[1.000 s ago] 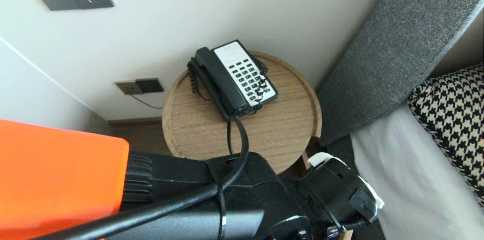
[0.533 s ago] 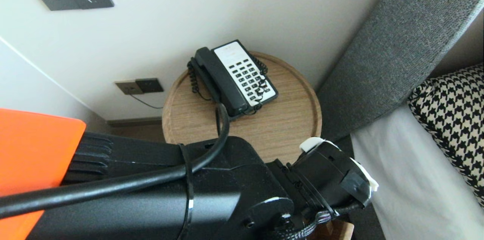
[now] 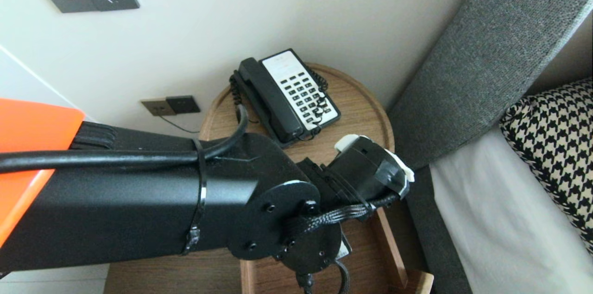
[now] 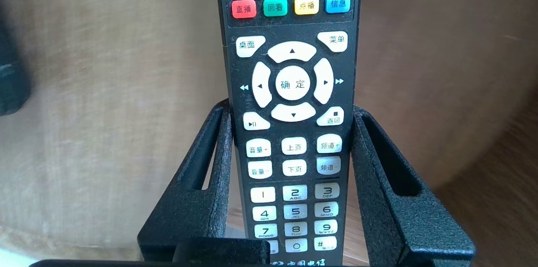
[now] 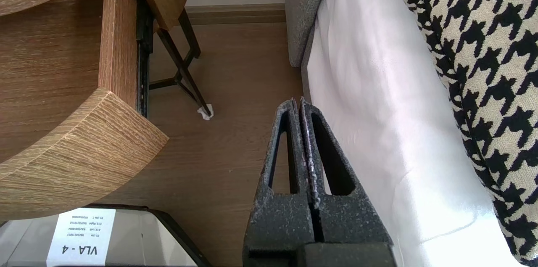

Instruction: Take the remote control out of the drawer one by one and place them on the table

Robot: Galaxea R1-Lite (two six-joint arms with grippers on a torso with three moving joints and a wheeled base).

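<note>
Pinching a black remote control (image 4: 290, 69) in the left claw (image 4: 291, 111), with one finger (image 4: 197, 174) pressed to each long edge beside the number pad and arrow ring. Held with the keypad facing the wrist camera, the upper end with the coloured buttons reaching out past the fingertips. Carried in the air over pale wood grain, touching nothing but the claw. In the head view, reaching in from the left on a black forearm, wrist over the near right edge of the round wooden tabletop (image 3: 366, 113). On that tabletop, toward the wall: a black and white telephone (image 3: 289, 92), handset in its cradle, coiled cord bunched at both sides, well apart from the remote control. Below the near edge, an open wooden drawer (image 3: 384, 247), pulled out toward the robot. Parked low beside the bed (image 5: 378, 124): the right claw (image 5: 296, 103), fingers pressed flat together with nothing between them, hanging over the wooden floor (image 5: 235, 90) between drawer and mattress. To the right, a grey upholstered headboard (image 3: 486, 53) and a houndstooth pillow (image 3: 556, 146) on the white sheet.
</note>
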